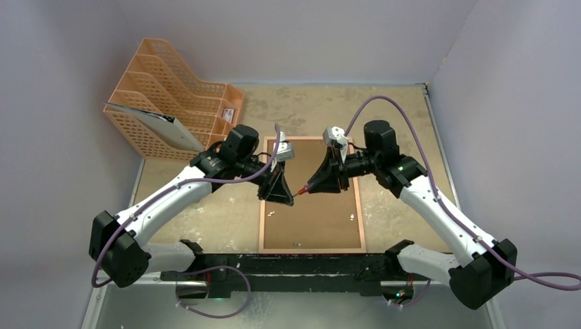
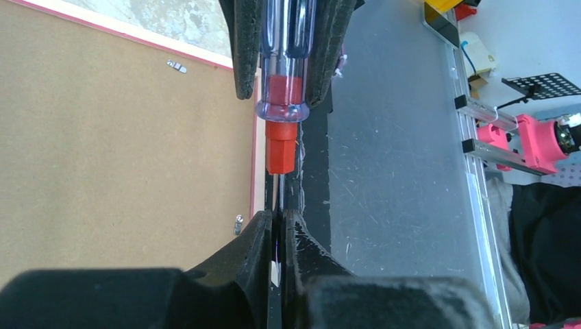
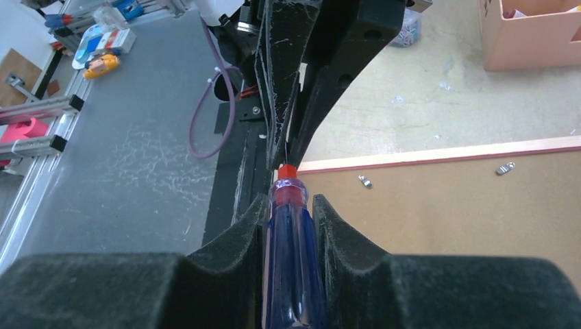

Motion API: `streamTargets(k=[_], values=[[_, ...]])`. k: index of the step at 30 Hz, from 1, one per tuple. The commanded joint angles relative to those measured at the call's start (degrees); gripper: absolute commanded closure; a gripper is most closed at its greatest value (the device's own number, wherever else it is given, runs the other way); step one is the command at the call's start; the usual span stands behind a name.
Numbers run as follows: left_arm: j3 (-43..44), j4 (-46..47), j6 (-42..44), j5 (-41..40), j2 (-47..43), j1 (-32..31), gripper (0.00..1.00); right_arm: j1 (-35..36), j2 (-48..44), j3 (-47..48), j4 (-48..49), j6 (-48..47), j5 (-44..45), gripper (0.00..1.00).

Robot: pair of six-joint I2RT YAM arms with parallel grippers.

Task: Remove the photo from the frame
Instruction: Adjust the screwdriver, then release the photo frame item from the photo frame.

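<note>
Top external view: screwdriver [image 2: 284,75] handover above the face-down frame [image 1: 261,229], left pincer [image 2: 277,223] just opening around the shaft, right pincer [image 3: 291,205] grasping the handle, photo hidden below both; next, probably left letting go, then levering clips [image 3: 505,168].

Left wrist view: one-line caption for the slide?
One screwdriver, two grips: left gripper on the metal shaft, right gripper on the clear handle, frame lying back-up alongside.
</note>
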Motion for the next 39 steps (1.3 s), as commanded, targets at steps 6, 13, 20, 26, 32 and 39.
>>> streamTargets(k=[6, 13, 20, 26, 32, 39], values=[[-1.59, 4.64, -6.35, -20.13, -3.9, 1.38, 0.42, 0.12, -1.88, -2.65, 6.93, 7.72, 10.66, 1.0], [-7.23, 4.52, -16.46, -49.66, -6.86, 7.39, 0.32, -2.21, 3.94, -3.9, 11.78, 18.81, 29.55, 1.0], [-11.64, 2.58, -21.97, -58.07, -2.07, 7.56, 0.31, -3.45, 9.48, -1.74, 15.0, 29.88, 46.44, 1.0], [-15.44, 7.68, -24.27, -55.97, 2.22, 7.54, 0.31, -5.45, 13.23, 0.17, 15.23, 34.62, 53.03, 1.0], [-16.19, 12.16, -24.92, -53.13, 8.13, 7.55, 0.35, -10.45, 16.61, 0.87, 16.43, 37.48, 53.74, 1.0], [-16.52, 14.03, -25.13, -51.51, 12.63, 7.62, 0.41, -14.61, 21.0, 2.48, 16.76, 39.26, 54.65, 1.0]])
